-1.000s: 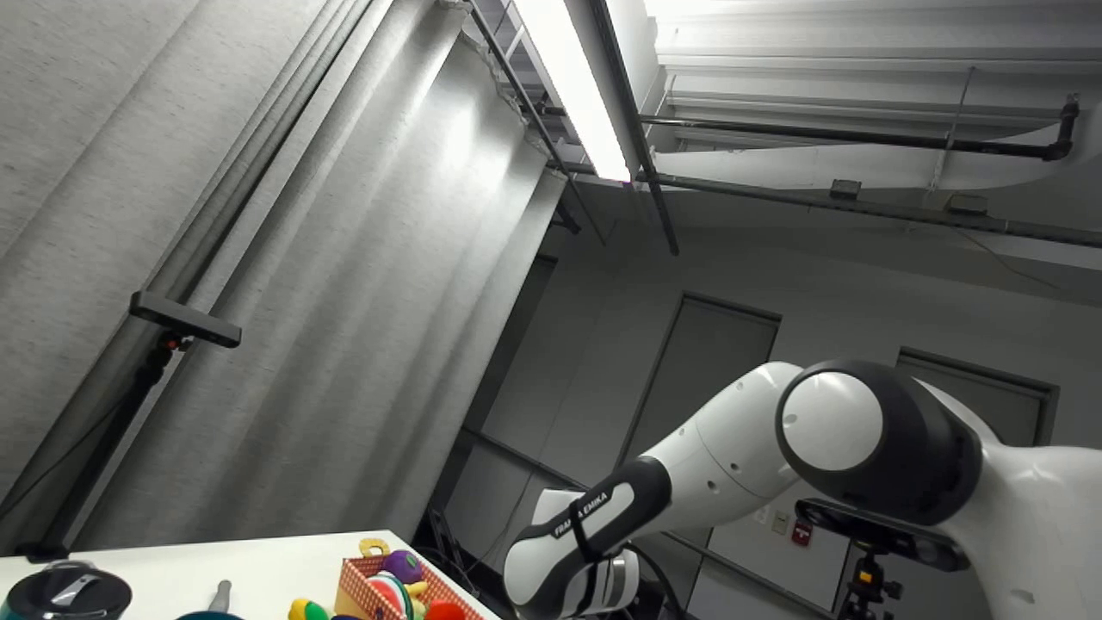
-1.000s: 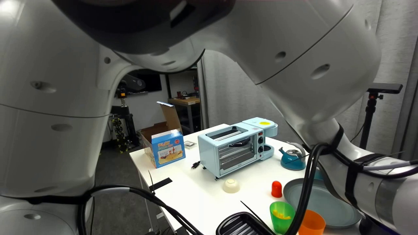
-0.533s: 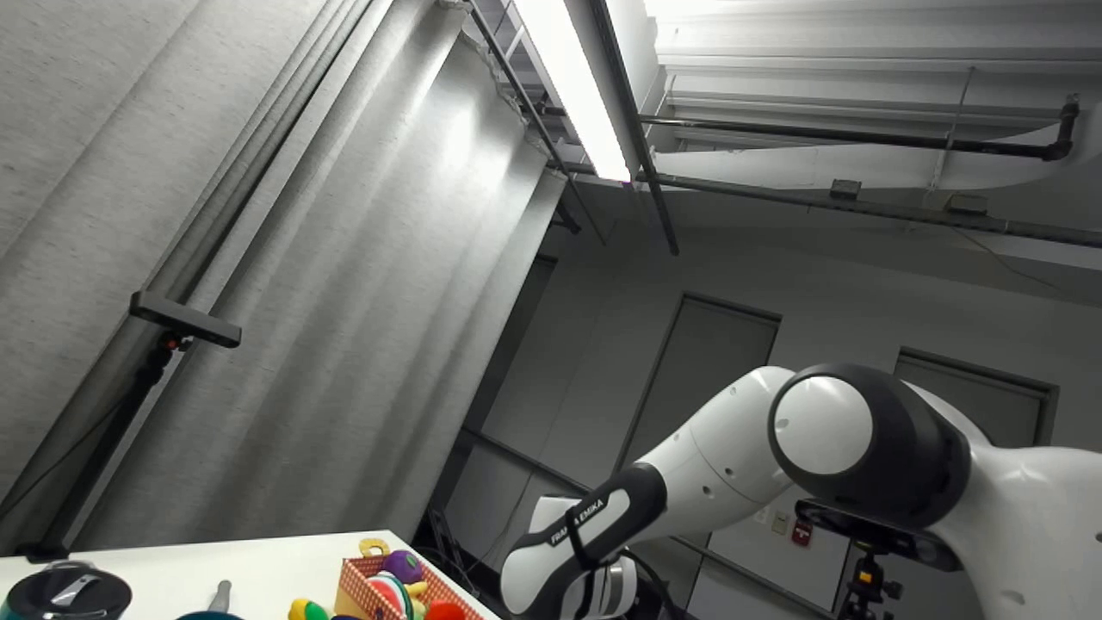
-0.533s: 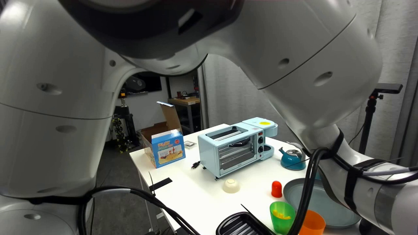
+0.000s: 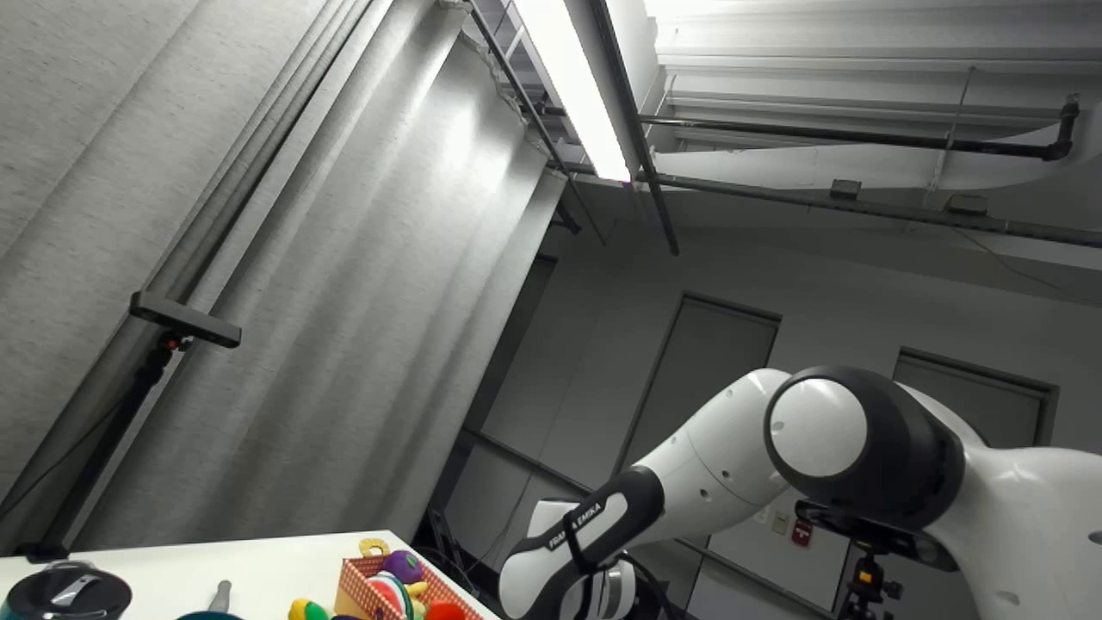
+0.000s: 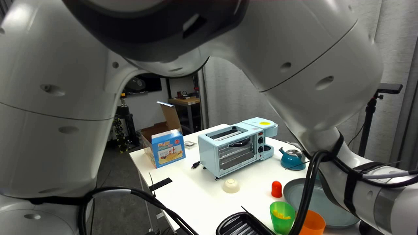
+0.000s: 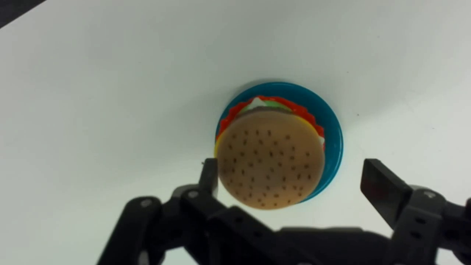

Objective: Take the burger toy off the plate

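The burger toy, with a seeded tan bun and red, yellow and green layers, rests on a small round teal plate in the wrist view. Its top bun leans towards the lower left over the plate's rim. My gripper is open, with its fingers on either side of the burger. The left finger is at the bun's left edge; I cannot tell whether it touches. The right finger stands well apart from the plate's right side. The gripper, burger and its plate are out of view in both exterior views.
In an exterior view are a light blue toaster oven, teal kettle, cream bowl, grey plate, green cup, orange cup and black pan. A red-checked basket of toys shows in an exterior view.
The arm has shifted slightly: its elbow sits a little lower and the forearm further left in an exterior view. The table objects have not moved.
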Tool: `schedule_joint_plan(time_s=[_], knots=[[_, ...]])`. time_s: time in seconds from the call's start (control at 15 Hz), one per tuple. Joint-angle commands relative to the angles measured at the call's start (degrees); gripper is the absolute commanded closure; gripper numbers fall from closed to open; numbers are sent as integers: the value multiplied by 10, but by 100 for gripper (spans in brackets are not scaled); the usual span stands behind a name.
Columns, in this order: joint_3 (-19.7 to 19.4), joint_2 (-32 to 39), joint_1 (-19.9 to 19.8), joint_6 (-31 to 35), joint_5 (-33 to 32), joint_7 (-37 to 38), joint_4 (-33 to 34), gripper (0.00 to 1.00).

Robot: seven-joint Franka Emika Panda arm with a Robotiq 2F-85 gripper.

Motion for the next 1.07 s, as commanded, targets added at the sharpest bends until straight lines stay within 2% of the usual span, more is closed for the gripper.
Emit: schedule_joint_plan(time_s=[0.0,0.53,1.0], knots=[[4,0,-7,5,1,-2,0,0],[10,-8,-2,-3,5,-1,10,0],[38,-29,18,8,9,-1,31,0]])
